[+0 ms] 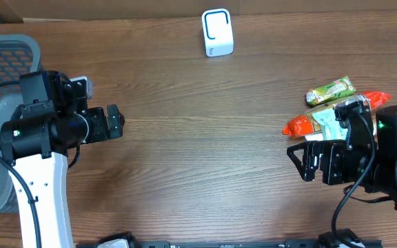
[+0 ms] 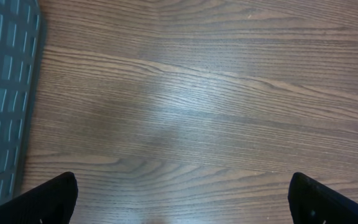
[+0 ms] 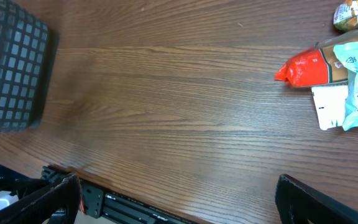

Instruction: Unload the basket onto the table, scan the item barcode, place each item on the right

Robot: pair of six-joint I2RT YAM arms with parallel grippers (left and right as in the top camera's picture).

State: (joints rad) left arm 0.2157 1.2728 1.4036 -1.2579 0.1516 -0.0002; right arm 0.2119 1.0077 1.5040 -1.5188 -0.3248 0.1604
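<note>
- Your left gripper (image 1: 118,122) hangs over the brown wooden table (image 1: 205,151) on the left side. Its two black fingers (image 2: 42,199) stand wide apart, with nothing between them.
- Your right gripper (image 1: 297,163) is on the right side, just beside the pile of snacks. Its jaws are spread wide too, and it holds nothing.
- The long orange-red snack packet (image 1: 298,127) lies flat on the table near the right edge.
- A pale blue and white packet (image 1: 331,122) lies on top of it. Part of that one is hidden under the right arm.
- A white tag (image 3: 331,107) sticks out from under the pale packet. It has small dark marks on it, maybe a barcode, but they are too small to read.
- The shiny green snack bar (image 1: 330,91) lies just behind the pile.
- The small white scanner with a blue outline (image 1: 217,32) stands at the far edge of the table, in the middle. It is well apart from the snacks.
- The grey plastic basket with square holes (image 1: 5,52) sits at the left end, beside the left arm.
- You cannot read any brand name on the packets.
</note>
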